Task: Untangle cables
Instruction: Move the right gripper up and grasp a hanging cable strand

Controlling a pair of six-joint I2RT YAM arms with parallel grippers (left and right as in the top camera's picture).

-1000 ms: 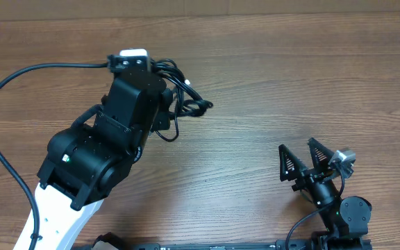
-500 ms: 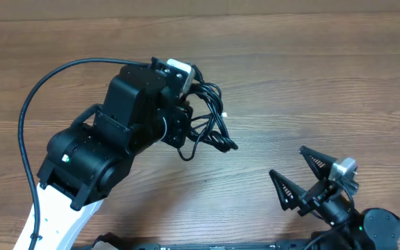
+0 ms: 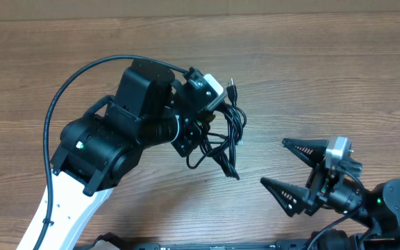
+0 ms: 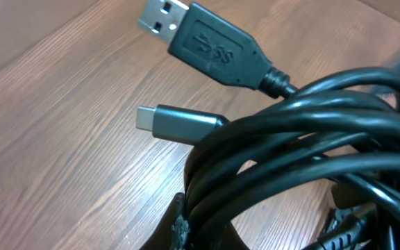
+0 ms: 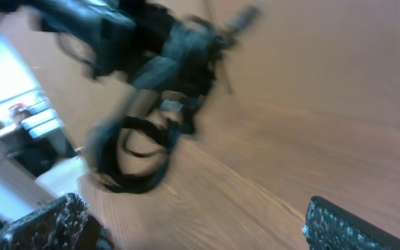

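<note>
The cables (image 3: 224, 135) are a bunch of thin black cords, held off the wooden table by my left gripper (image 3: 198, 127), which is shut on them. In the left wrist view the bundle (image 4: 304, 153) fills the right side, with a USB-A plug (image 4: 200, 38) and a smaller metal plug (image 4: 162, 119) sticking out to the left. One loop end hangs down toward the table (image 3: 233, 172). My right gripper (image 3: 289, 170) is open and empty, to the right of the bundle, its fingers pointing left at it. The right wrist view shows the bundle (image 5: 151, 132), blurred.
The left arm's thick black cable (image 3: 68, 87) arcs over the table's left side. The wooden table (image 3: 325, 76) shows bare wood at the back and right.
My left gripper has carried the cable bunch to the right and toward the front. My right gripper has swung to point left at the bunch and has stayed open.
</note>
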